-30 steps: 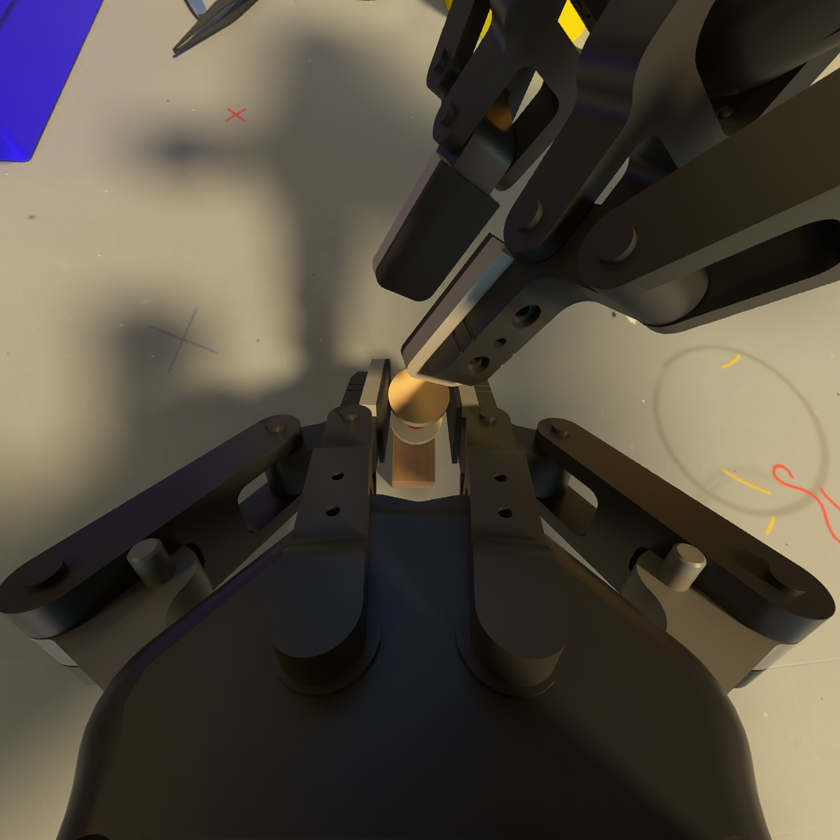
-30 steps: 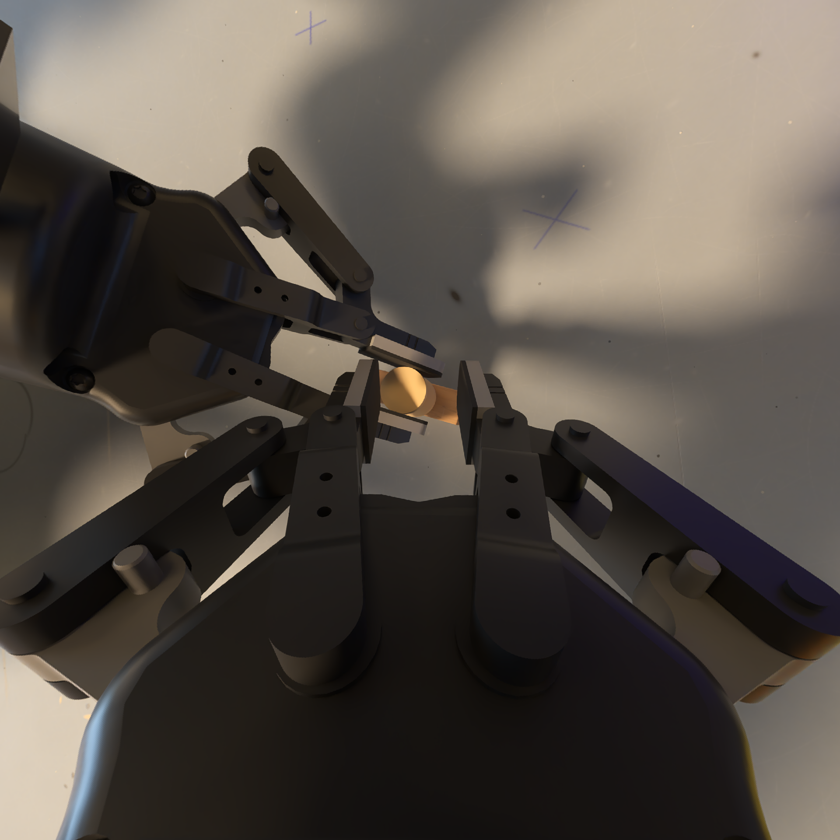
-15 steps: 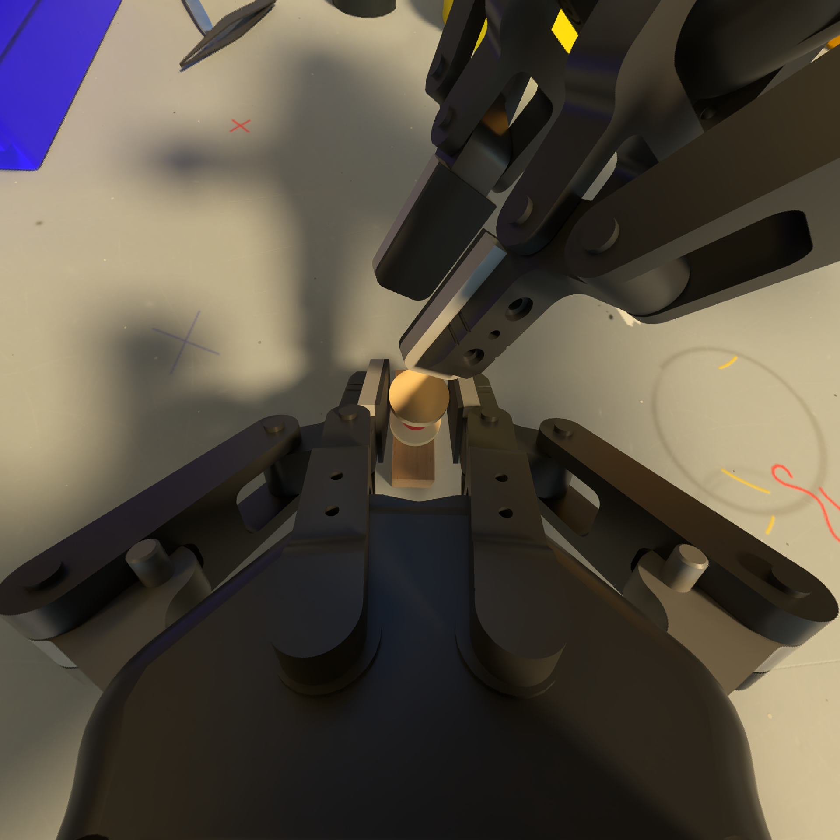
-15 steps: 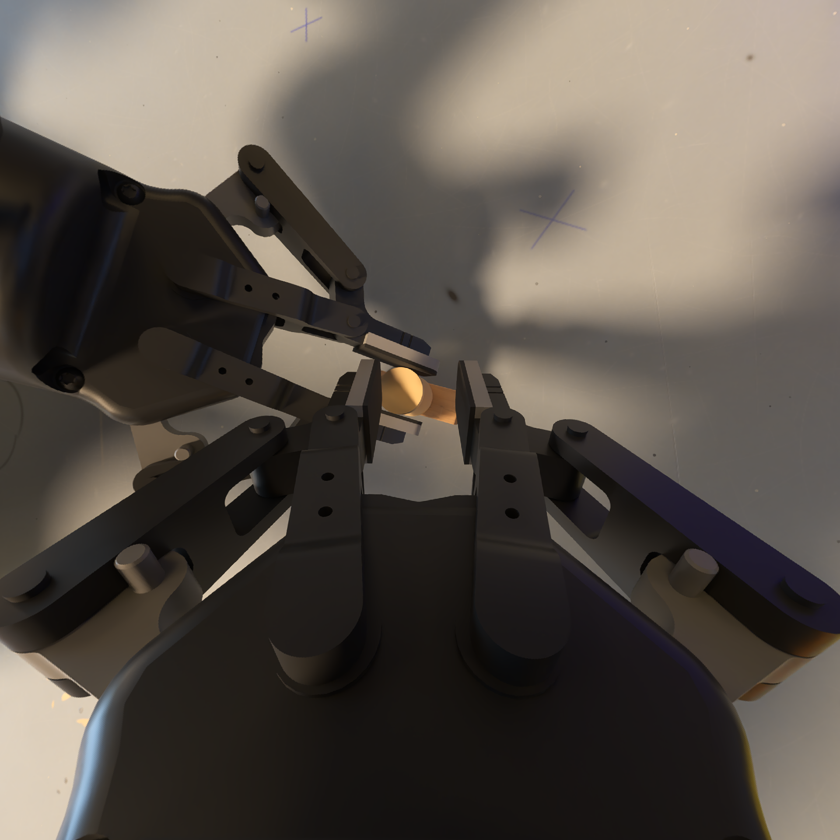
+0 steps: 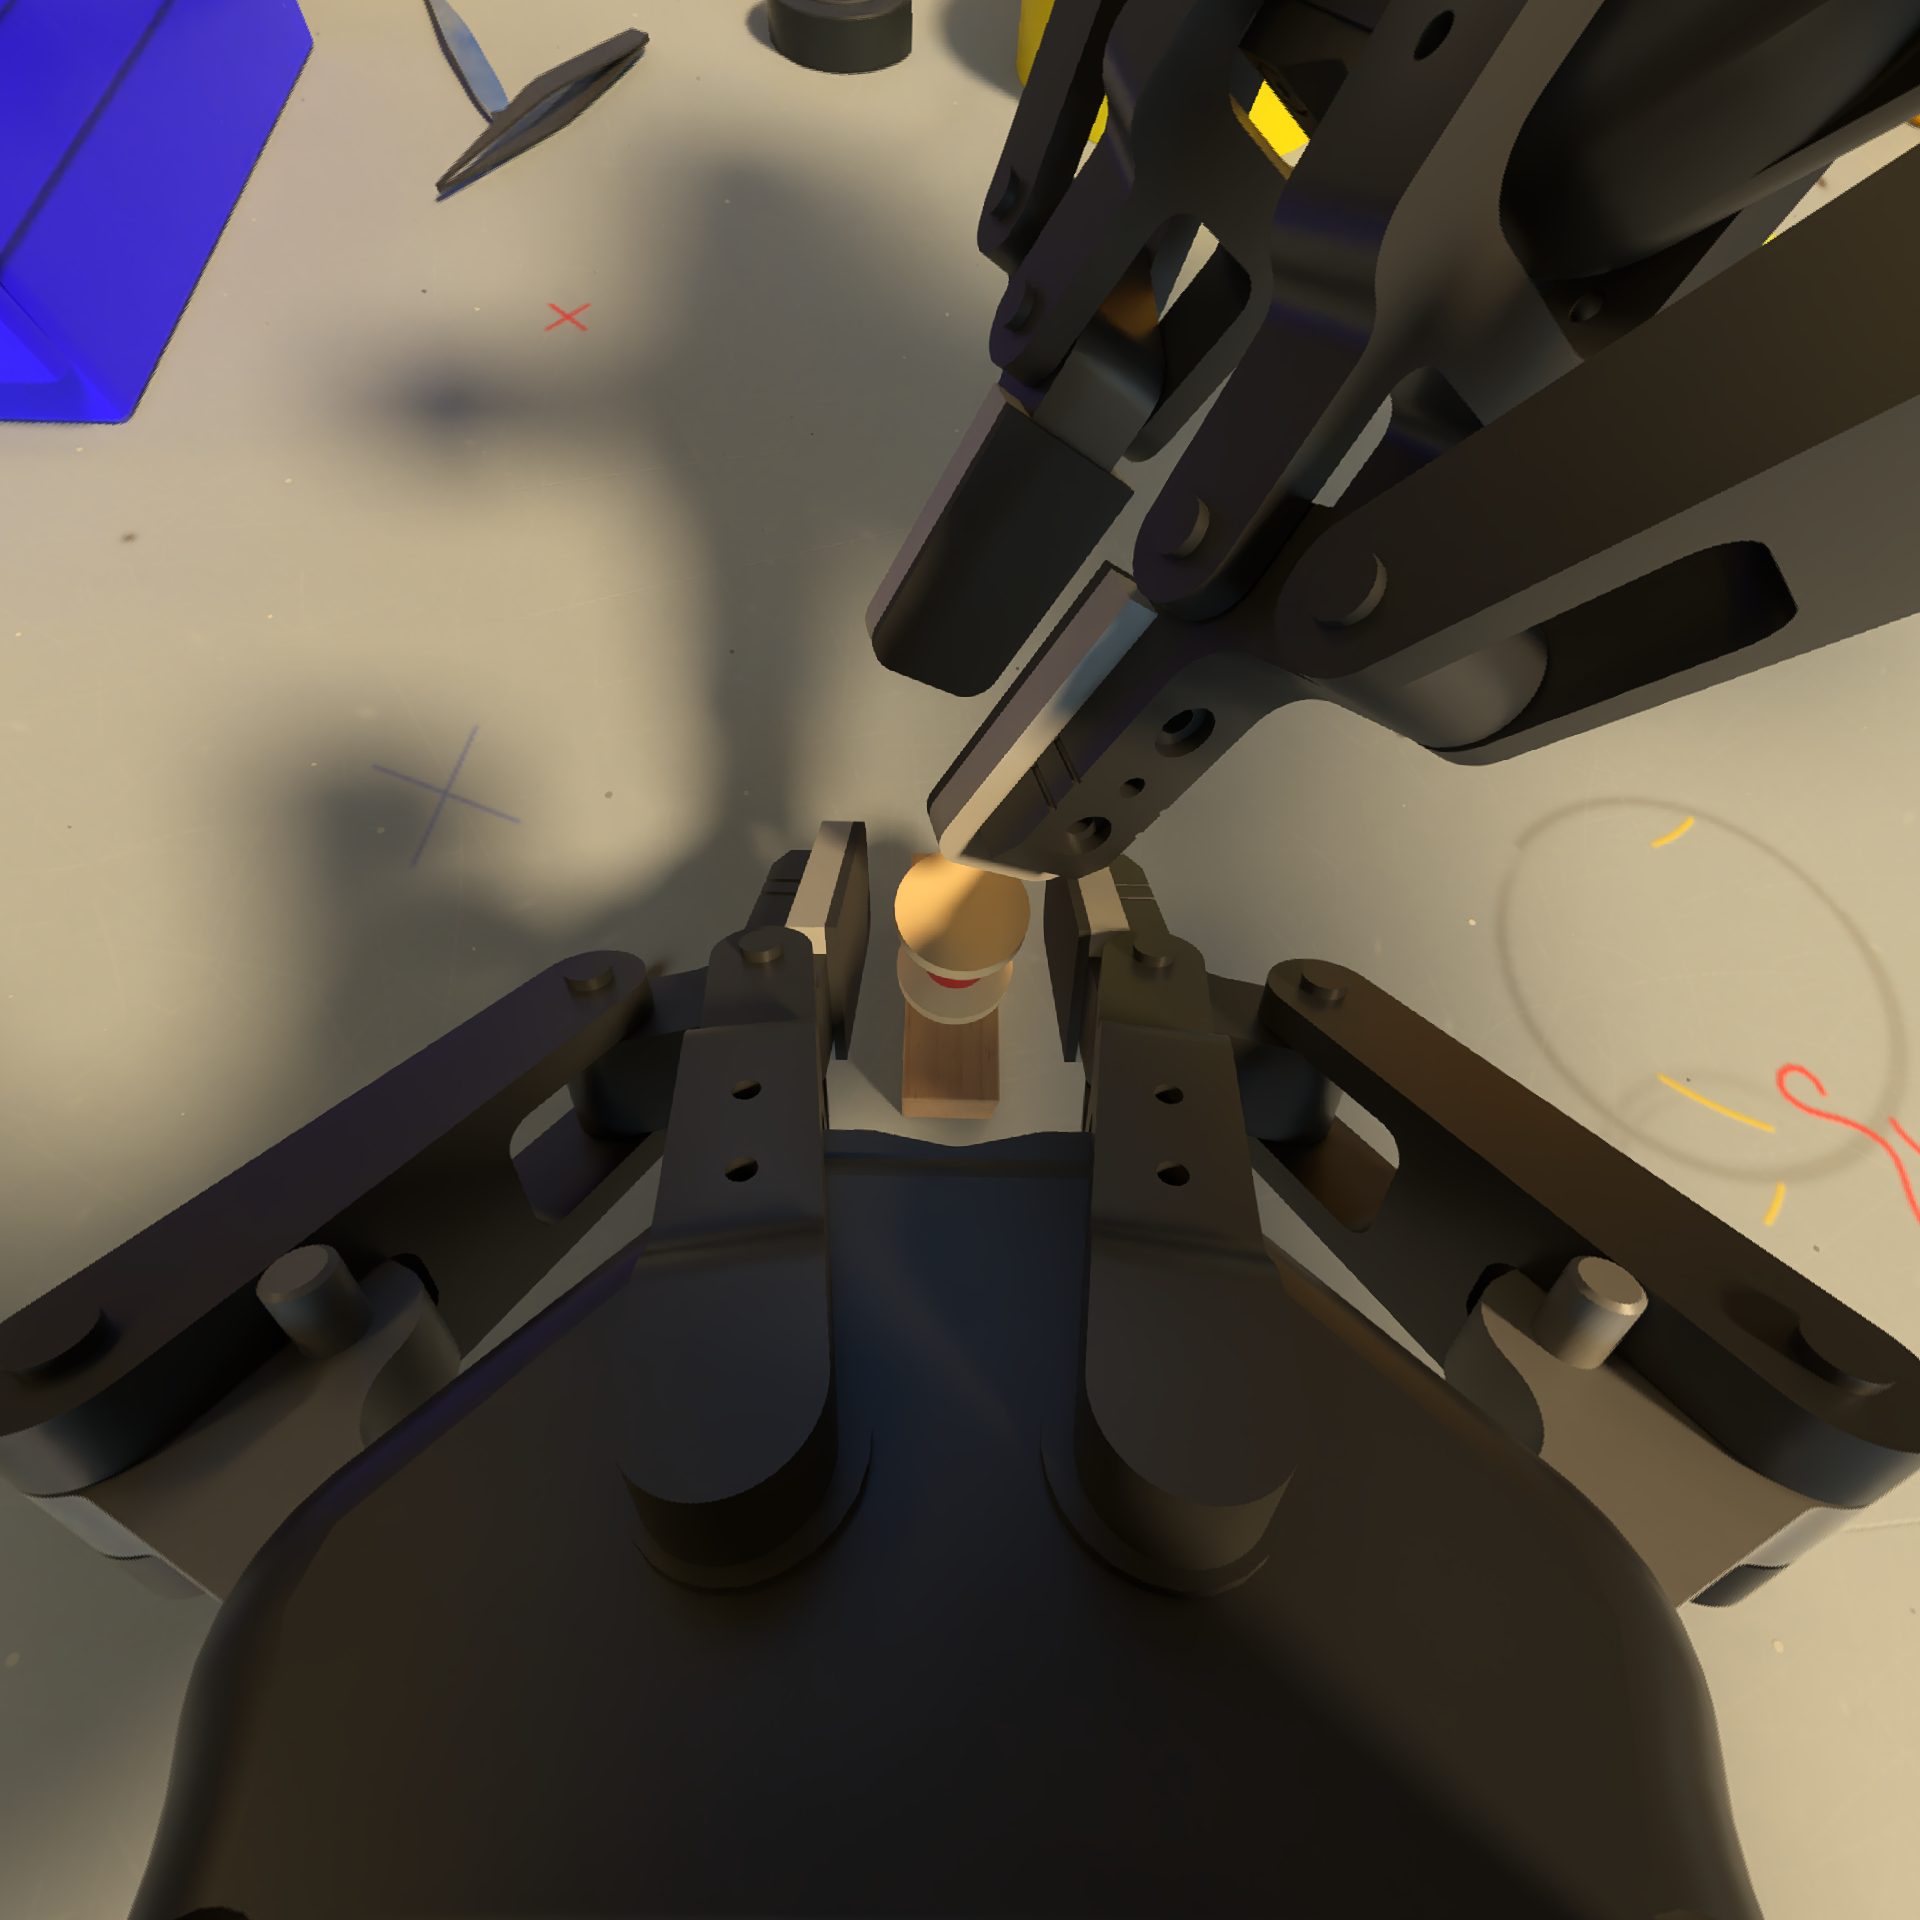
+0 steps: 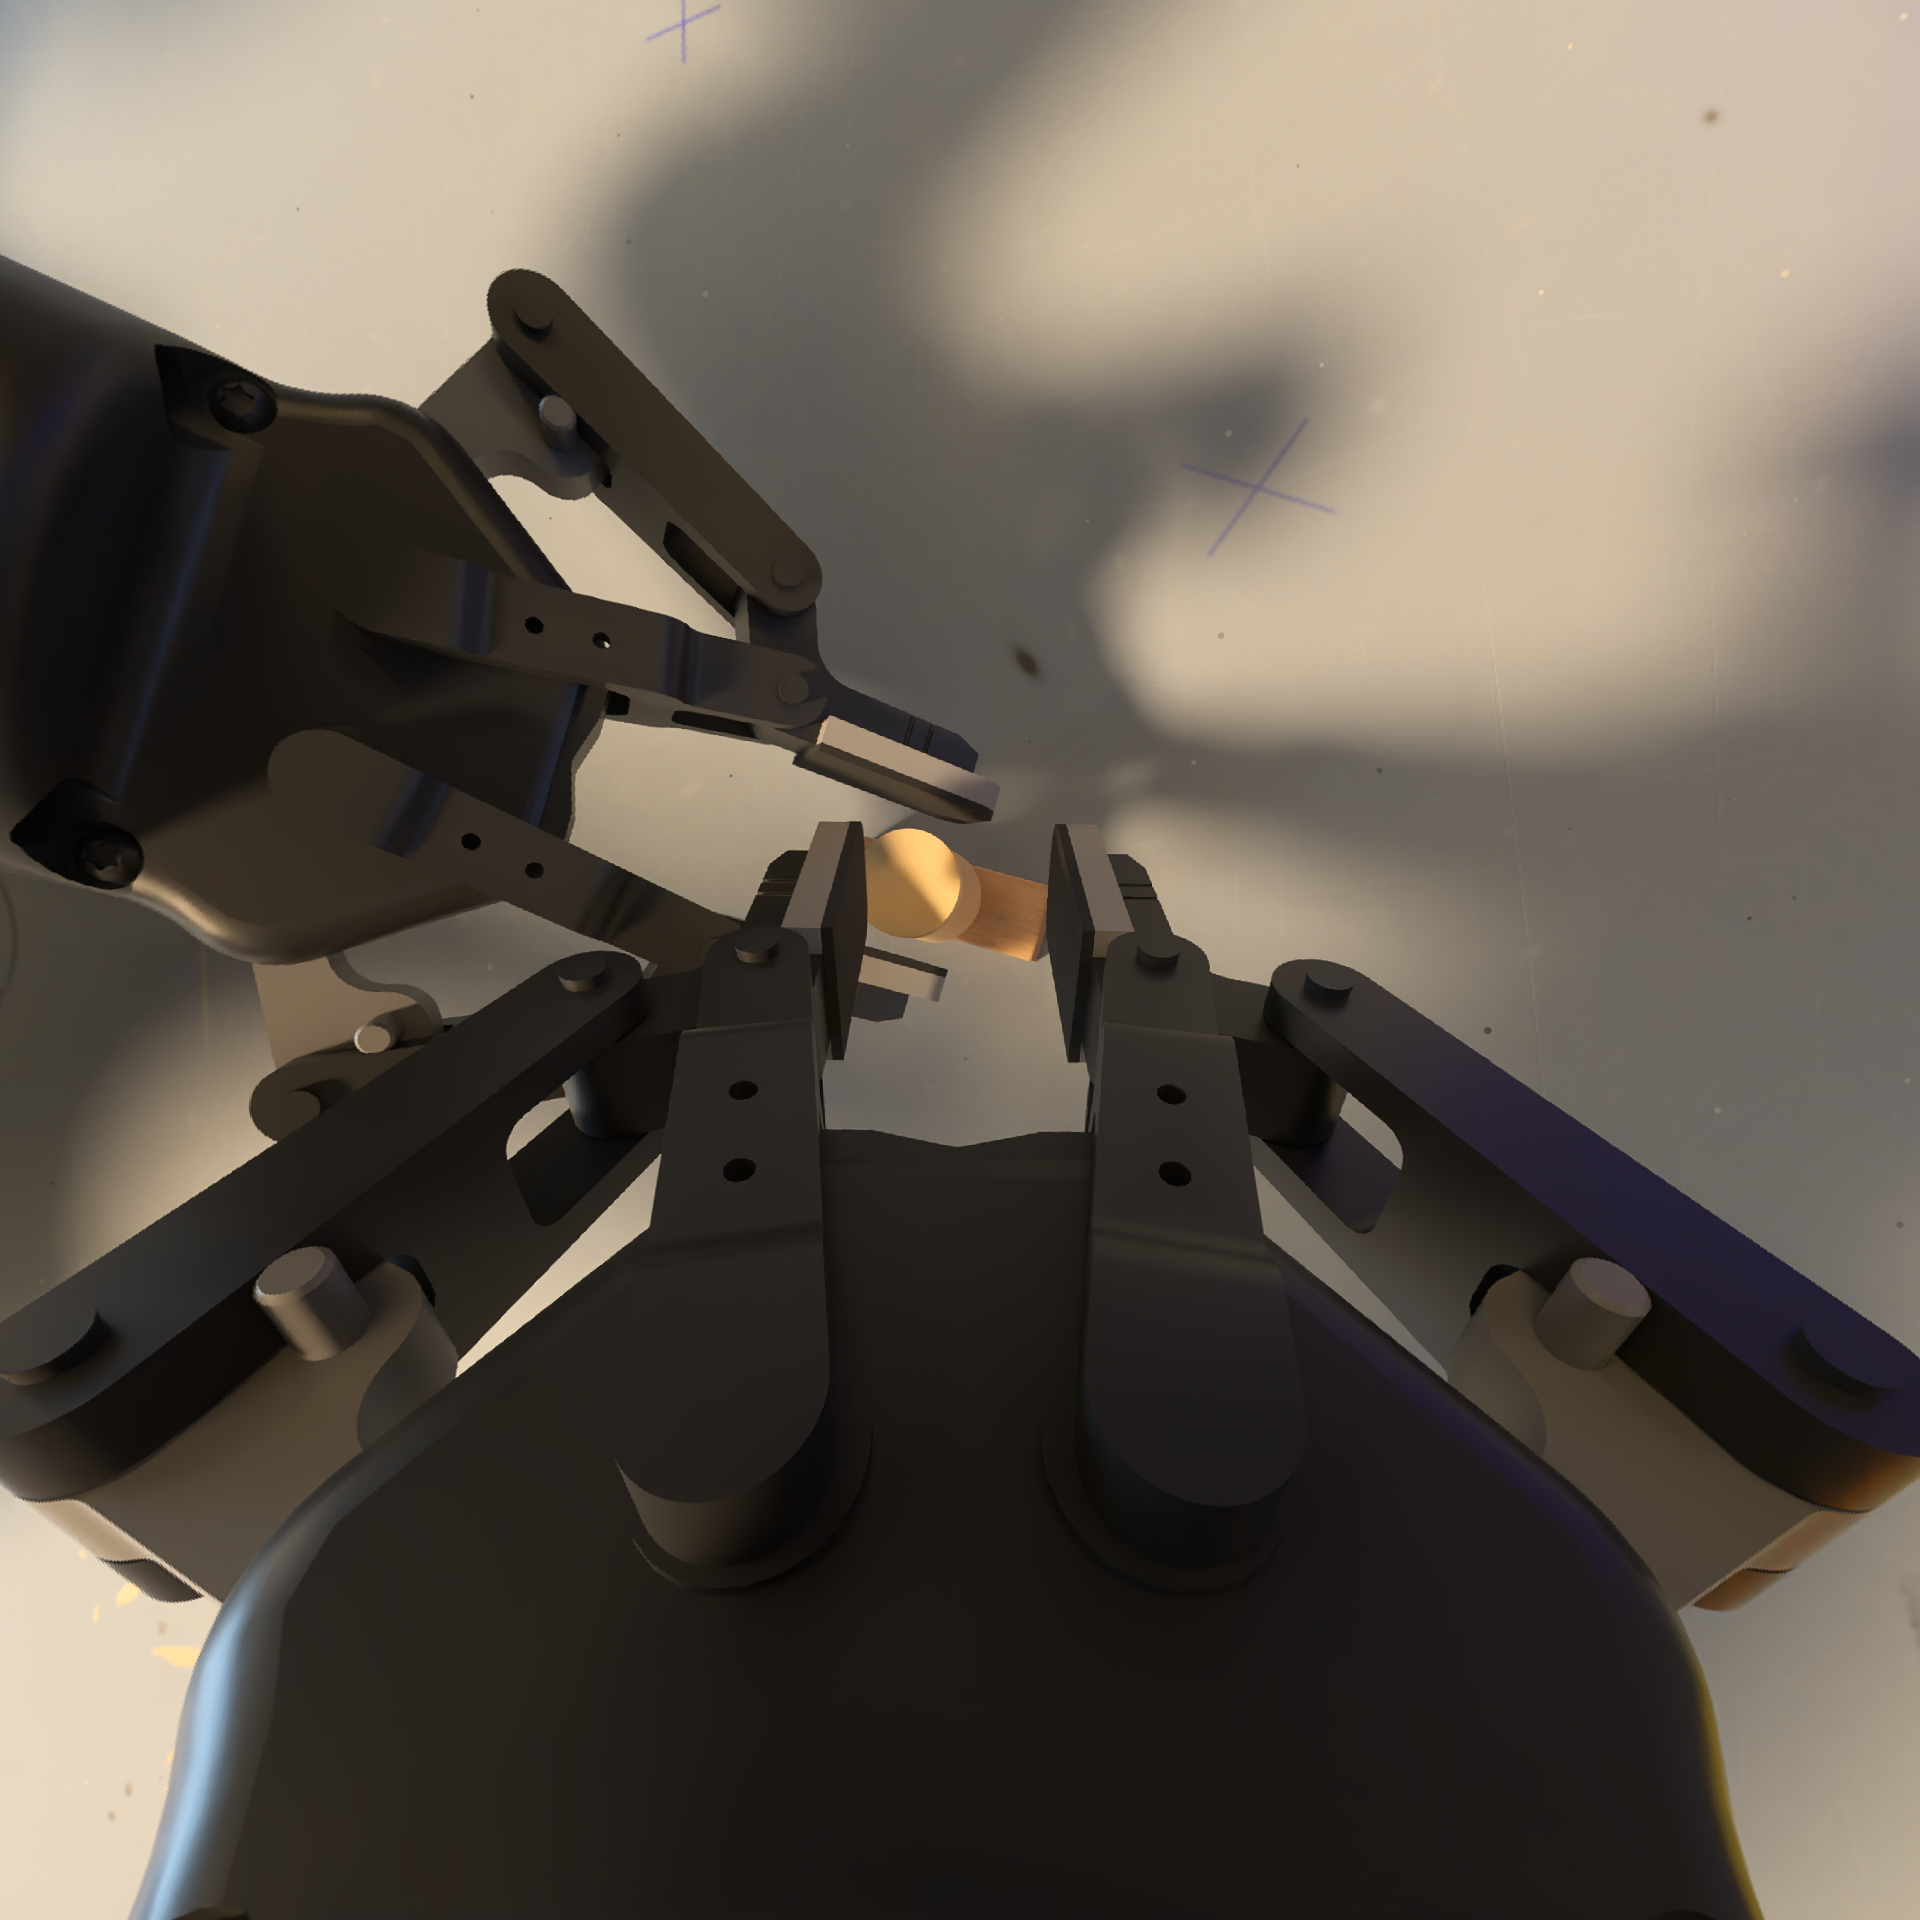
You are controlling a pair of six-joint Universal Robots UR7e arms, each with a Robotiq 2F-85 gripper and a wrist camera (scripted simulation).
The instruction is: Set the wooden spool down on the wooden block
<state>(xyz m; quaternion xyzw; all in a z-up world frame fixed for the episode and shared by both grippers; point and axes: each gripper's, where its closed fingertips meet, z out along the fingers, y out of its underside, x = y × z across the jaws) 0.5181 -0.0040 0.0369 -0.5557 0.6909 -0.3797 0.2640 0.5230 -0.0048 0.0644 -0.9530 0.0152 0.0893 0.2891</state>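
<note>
The wooden spool, with a red band at its waist, stands upright on the small wooden block on the table. My left gripper straddles the spool with a small gap on each side, so it is open and not gripping. My right gripper comes in from the upper right, open and empty, with one fingertip just over the spool's top. In the right wrist view the spool and block lie between the open right gripper, with the left gripper reaching in from the left.
A blue tray lies at the far left. A dark flat tool, a black cylinder and a yellow object sit at the back. Drawn crosses and a ring mark the table.
My left gripper's fingers have parted slightly and let go of the spool, which stays on the block. Both cameras have shifted a little. The right gripper's opening is unchanged.
</note>
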